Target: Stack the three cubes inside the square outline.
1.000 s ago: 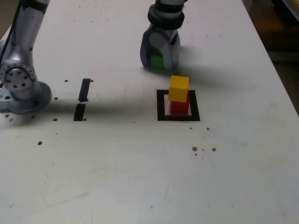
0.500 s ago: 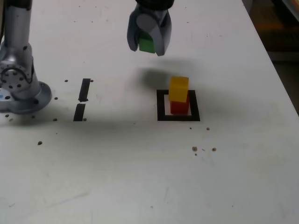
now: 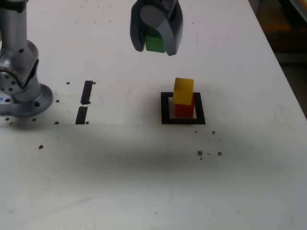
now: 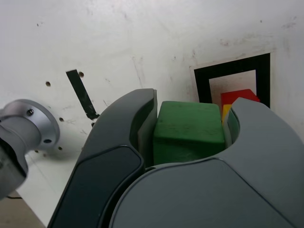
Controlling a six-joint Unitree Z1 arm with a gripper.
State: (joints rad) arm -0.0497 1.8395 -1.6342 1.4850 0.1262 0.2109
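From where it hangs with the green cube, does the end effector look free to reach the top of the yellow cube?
Probably yes. The end effector, shut on the green cube, hangs above the table, and nothing stands between it and the yellow cube, whose top is bare atop the red cube.

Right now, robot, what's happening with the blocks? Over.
Gripper shut on green cube, held above the table. Yellow cube sits on red cube inside the square outline. Nothing blocking the stack.
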